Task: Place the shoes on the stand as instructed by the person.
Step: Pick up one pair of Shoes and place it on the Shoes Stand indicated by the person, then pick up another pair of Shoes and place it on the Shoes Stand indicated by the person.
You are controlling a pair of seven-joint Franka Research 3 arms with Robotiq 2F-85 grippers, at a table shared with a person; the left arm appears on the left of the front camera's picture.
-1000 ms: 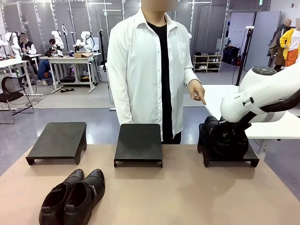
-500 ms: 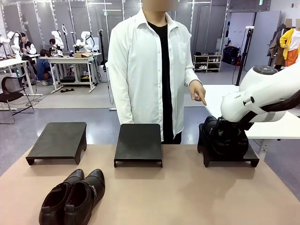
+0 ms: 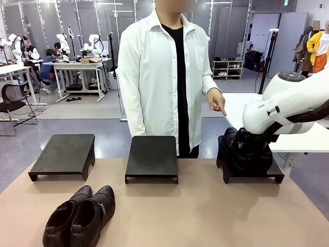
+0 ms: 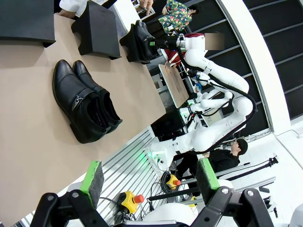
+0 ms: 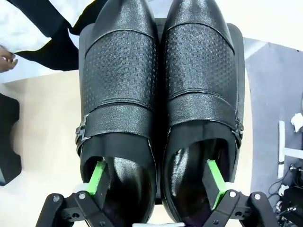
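Shoes [image 5: 123, 71], glossy embossed leather, on flat stand [image 5: 239, 61]; right gripper [image 5: 155, 164] spread inside openings; left gripper [image 4: 149, 163] apart, empty.

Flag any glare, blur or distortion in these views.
Front view: sharp, even light, soft shadow under the matte black middle stand. Left wrist view: rolled, wide-angle stretch; glossy black leather shoes show highlights. Right wrist view: sharp; soft sheen on the embossed black shoes, interiors dark around the green-padded fingers.

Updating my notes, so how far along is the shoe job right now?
Done: one pair sits on the right stand. In hand: the right gripper, open, has a finger inside each of those shoes. Left: the second pair lies on the table near the left stand and middle stand; the left gripper is open.
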